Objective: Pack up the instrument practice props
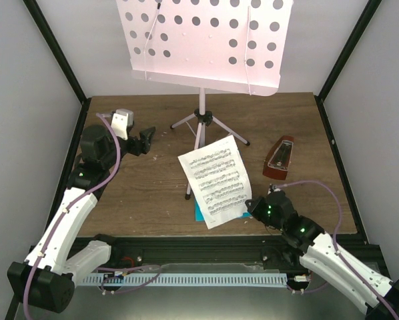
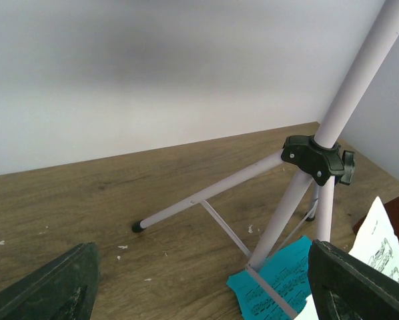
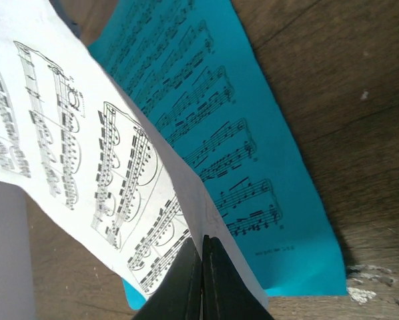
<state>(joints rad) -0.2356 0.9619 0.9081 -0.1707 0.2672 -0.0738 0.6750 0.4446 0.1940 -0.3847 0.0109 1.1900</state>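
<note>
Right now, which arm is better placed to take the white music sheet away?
Right. The right gripper is shut on the white sheet's near corner, above the cyan sheet. The left gripper hangs open by the music stand, holding nothing.

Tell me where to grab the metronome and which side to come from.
Grip the metronome across its two brown sloping flanks, low down where the body is widest, not on the clear front cover. Come down from above, turned square across its taper; both flanks look unobstructed.
</note>
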